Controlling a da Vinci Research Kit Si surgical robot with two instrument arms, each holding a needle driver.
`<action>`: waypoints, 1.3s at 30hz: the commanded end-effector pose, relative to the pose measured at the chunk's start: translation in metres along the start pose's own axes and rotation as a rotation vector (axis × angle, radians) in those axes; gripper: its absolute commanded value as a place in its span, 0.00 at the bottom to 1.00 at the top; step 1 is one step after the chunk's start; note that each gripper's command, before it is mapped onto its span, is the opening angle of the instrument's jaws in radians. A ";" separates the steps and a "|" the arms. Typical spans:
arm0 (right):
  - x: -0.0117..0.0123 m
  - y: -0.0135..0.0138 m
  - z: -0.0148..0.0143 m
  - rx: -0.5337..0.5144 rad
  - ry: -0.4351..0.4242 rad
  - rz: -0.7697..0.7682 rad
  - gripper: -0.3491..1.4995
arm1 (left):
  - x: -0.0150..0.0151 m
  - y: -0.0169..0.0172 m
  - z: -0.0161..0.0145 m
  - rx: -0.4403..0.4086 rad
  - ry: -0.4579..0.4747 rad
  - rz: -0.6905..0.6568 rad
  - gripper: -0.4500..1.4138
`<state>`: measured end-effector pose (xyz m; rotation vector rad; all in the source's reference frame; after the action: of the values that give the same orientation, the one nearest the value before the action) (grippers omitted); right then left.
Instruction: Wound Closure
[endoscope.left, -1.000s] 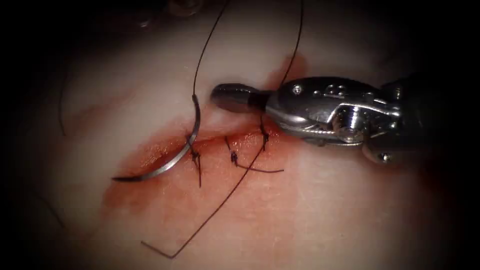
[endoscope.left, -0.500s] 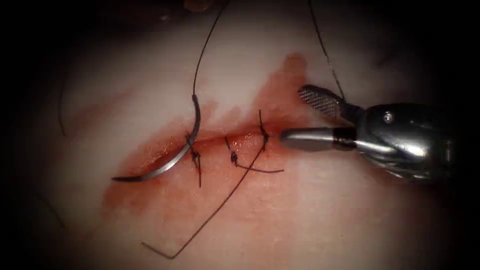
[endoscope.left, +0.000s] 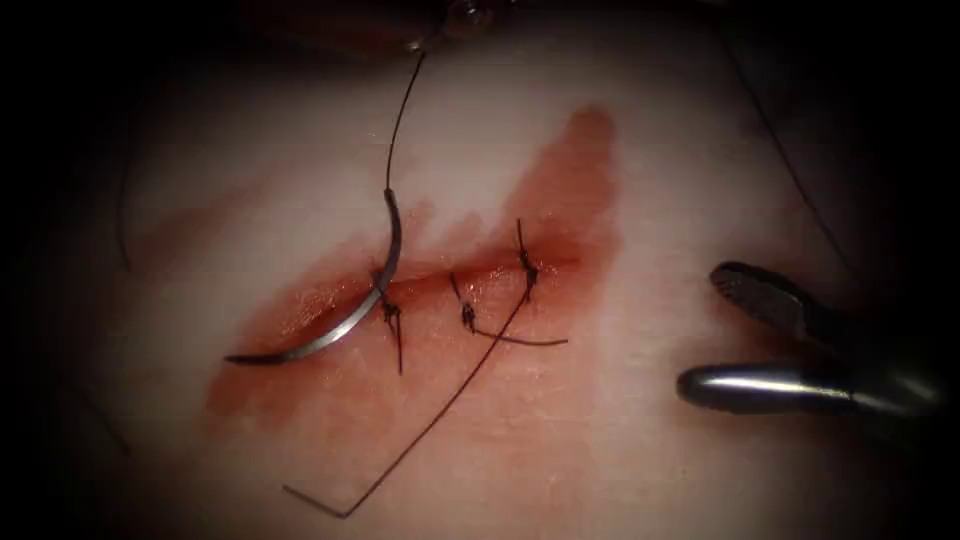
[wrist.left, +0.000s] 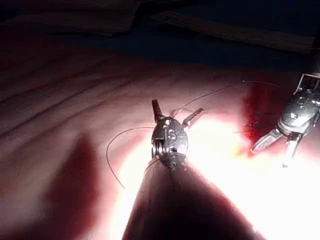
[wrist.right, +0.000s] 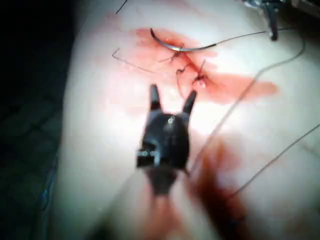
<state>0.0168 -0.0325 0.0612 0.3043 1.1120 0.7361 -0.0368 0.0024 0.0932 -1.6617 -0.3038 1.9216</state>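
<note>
While the needle (endoscope.left: 345, 300) lies unheld across the cut (endoscope.left: 440, 270), the right gripper (endoscope.left: 712, 330) has withdrawn rightward of it, open, empty; the left gripper (wrist.left: 175, 114) is open too.

1. Endoscope view: bright pool of light mid-frame, falling off to black at the edges.
2. Left wrist view: dark blue flat surface (wrist.left: 210, 47) behind the lit area, a pale strip (wrist.left: 235, 32) lying across it.
3. Right wrist view: dark tiled-looking surface (wrist.right: 27, 130) to one side, detail unclear.
</note>
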 end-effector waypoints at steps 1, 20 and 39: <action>-0.0006 -0.0007 0.0004 0.009 -0.002 0.001 0.87 | -0.0002 -0.0003 -0.0002 0.007 0.001 0.002 0.85; -0.0001 -0.0019 0.0001 0.046 -0.005 0.004 0.84 | -0.0033 0.0155 -0.0134 -0.114 -0.319 -0.123 0.70; 0.0005 -0.0024 0.0003 0.044 -0.017 0.009 0.84 | -0.0141 0.0218 -0.0124 0.060 -0.805 -0.143 0.71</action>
<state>0.0175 -0.0332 0.0591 0.3497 1.1086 0.7183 -0.0295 -0.0252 0.0909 -0.7227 -0.6364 2.3705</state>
